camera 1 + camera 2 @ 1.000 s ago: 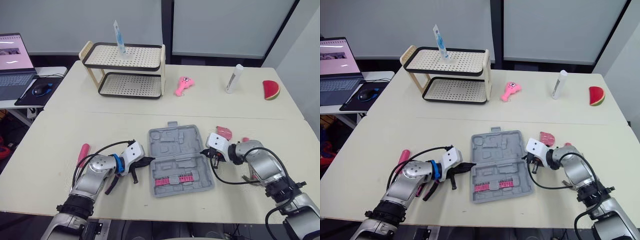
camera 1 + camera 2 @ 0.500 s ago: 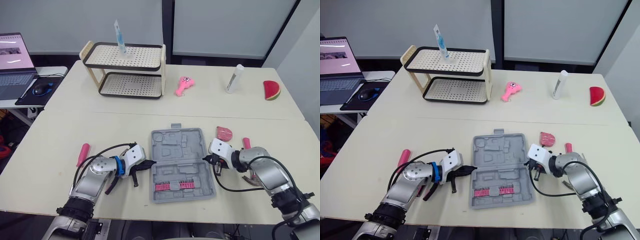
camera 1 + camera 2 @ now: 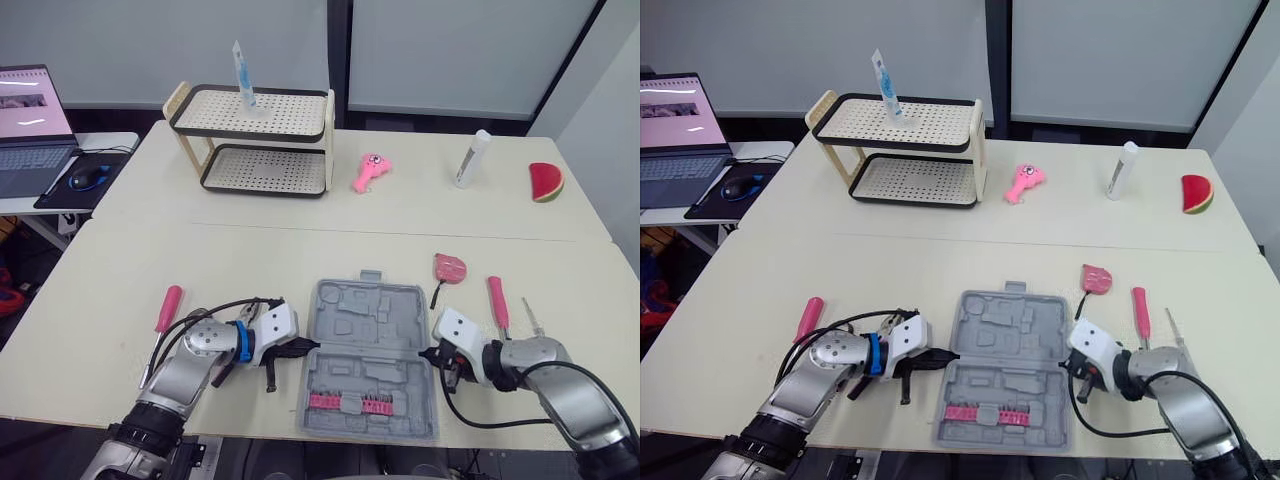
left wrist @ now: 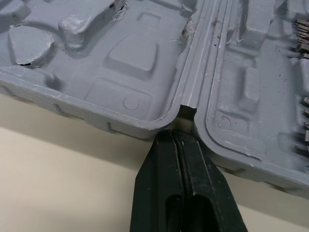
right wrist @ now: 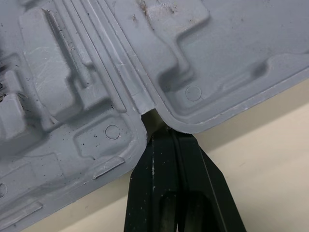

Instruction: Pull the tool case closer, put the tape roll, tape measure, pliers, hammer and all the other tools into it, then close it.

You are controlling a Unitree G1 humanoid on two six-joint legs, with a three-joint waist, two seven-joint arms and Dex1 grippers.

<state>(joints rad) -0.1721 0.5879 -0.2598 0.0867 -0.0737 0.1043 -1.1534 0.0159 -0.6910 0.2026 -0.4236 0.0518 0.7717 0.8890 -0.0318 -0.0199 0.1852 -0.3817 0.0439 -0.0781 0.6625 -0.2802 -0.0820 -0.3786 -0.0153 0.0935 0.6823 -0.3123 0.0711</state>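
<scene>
Now, tool case [image 3: 365, 322] between left tool [image 3: 306, 347] and right tool [image 3: 428, 354] (at hinge)

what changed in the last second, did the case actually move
The tool case slid toward the near edge of the table and squared up. The left gripper and right gripper, both shut with tips in its side hinge notches, drew back with it. Nothing was picked up or released. The tape measure, pink-handled tool and rack stayed put.

The tool case [image 3: 368, 335] looks matt grey moulded plastic, scuffed and dirt-speckled.
</scene>
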